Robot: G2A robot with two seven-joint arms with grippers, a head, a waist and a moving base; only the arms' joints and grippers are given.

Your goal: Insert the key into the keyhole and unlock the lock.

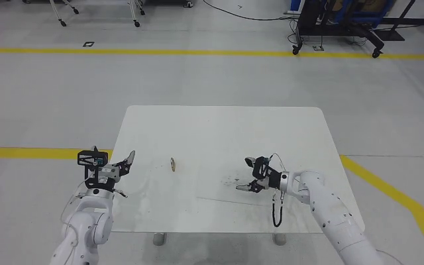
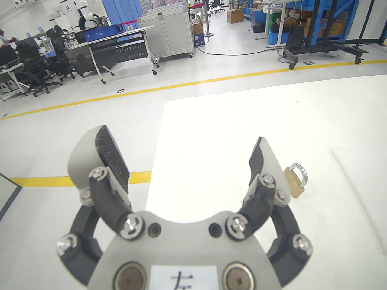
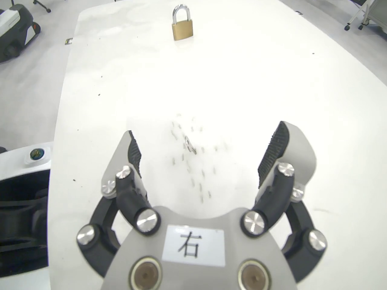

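A small brass padlock [image 1: 173, 164] [image 2: 294, 180] [image 3: 182, 27] with a silver shackle stands on the white table [image 1: 218, 132], left of its middle. A small silver key [image 3: 190, 145] lies flat on a scuffed patch of the table, just ahead of my right gripper [image 1: 248, 175] [image 3: 208, 149]. That gripper is open and holds nothing. At the table's left edge my left gripper [image 1: 127, 165] [image 2: 184, 155] hovers open and empty, with the padlock a short way off to its right.
The table [image 3: 272, 61] carries only the padlock and key, with dark scuff marks around the key. Yellow floor lines [image 1: 199, 51] run behind and beside it. Office chairs, desks and blue shelving [image 2: 272, 7] stand far off in the room.
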